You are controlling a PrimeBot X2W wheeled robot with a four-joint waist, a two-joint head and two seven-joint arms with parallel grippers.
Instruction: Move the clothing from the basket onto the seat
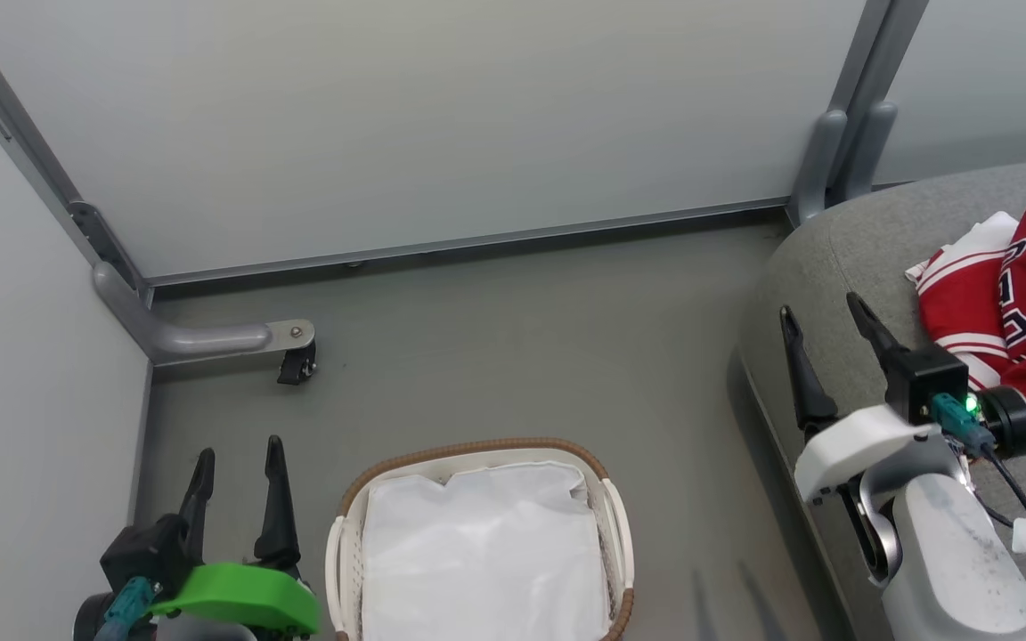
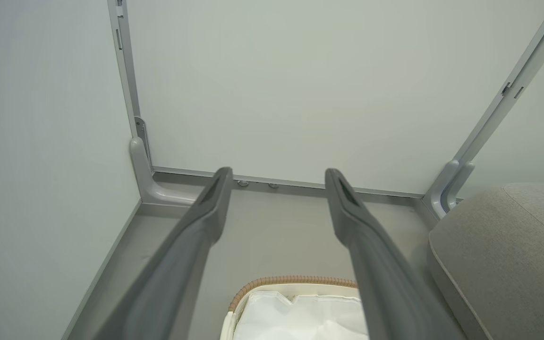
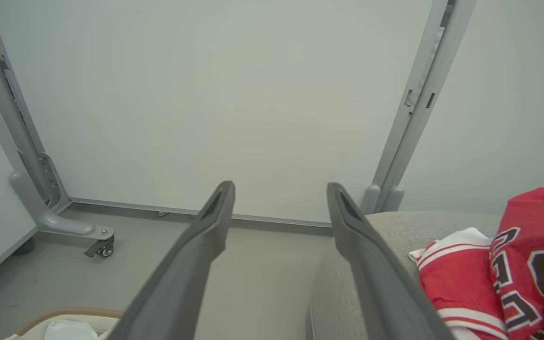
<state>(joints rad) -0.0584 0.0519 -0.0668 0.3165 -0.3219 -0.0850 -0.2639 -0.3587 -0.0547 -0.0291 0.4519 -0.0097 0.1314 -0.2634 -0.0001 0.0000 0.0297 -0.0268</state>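
Red clothing (image 1: 1003, 303) lay heaped on the grey seat (image 1: 851, 258), just right of the right pincer (image 1: 819, 305), apart from its fingers. That pincer hung over the seat's edge, jaws spread, holding nothing. Basket (image 1: 477, 448) sat on the floor between the two pincers, just right of the left pincer (image 1: 240, 448). Inside it I saw white liner (image 1: 486, 552), no red. Left pincer was also spread and empty. Judgement: transfer looked done, release step complete. Next move, if any: check under the liner for leftovers, otherwise back the right arm off without snagging the jersey.
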